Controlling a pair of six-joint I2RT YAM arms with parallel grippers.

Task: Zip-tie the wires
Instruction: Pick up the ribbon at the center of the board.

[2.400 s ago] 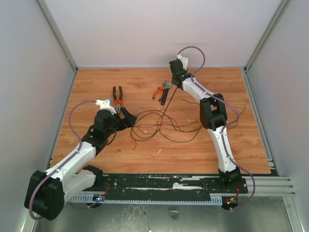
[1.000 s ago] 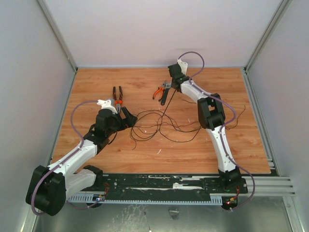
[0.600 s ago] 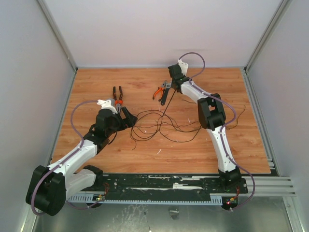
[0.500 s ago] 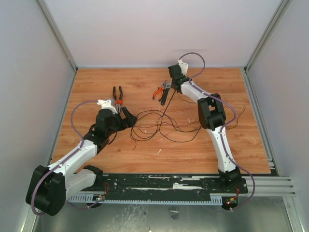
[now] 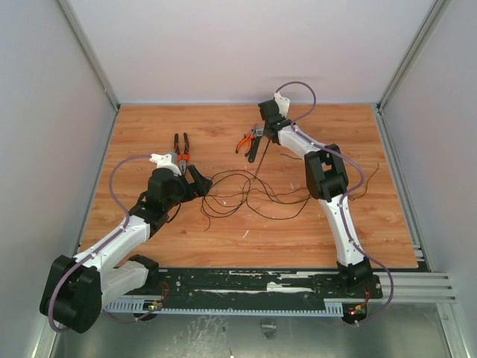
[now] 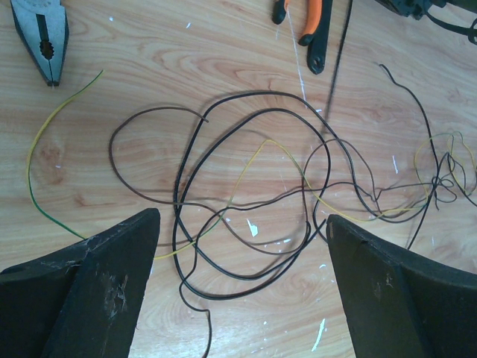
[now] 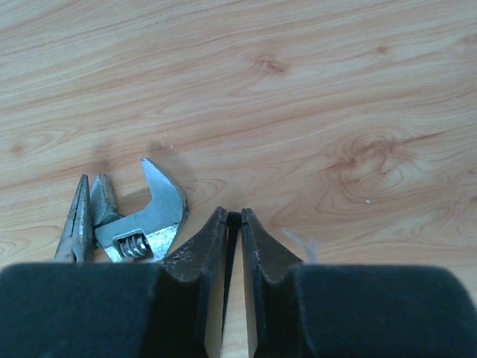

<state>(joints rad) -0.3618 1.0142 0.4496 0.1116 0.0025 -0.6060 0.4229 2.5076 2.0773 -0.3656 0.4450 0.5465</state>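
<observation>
Closing over the last second, the right tool [image 7: 232, 224] has drawn its jaws almost together, and the right arm has crept slightly toward 9 o'clock since the earliest overhead view. In the right wrist view its two dark fingers stand nearly touching, with the upper end of the zip tie [image 7: 228, 283] pinched as a thin black strip in the slit between them. Just beside that tool at 9 o'clock lie the head of an adjustable wrench [image 7: 145, 216] and the orange-handled pliers [image 5: 244, 142]. From the tool the zip tie runs toward 6 o'clock, its lower end reaching the far edge of the wires [image 6: 177, 198]. These lie in loose overlapping loops at the middle of the table [image 5: 335, 239], with thinner strands trailing toward 3 o'clock. A yellow-green wire [image 6: 33, 149] curves by their 9 o'clock side. The left tool [image 6: 242, 216] has not moved; it sits at 9 o'clock of the wires, pointing at them, jaws spread fully wide and holding nothing. At its 12 o'clock a second pair of pliers [image 5: 181, 149] lies flat.
</observation>
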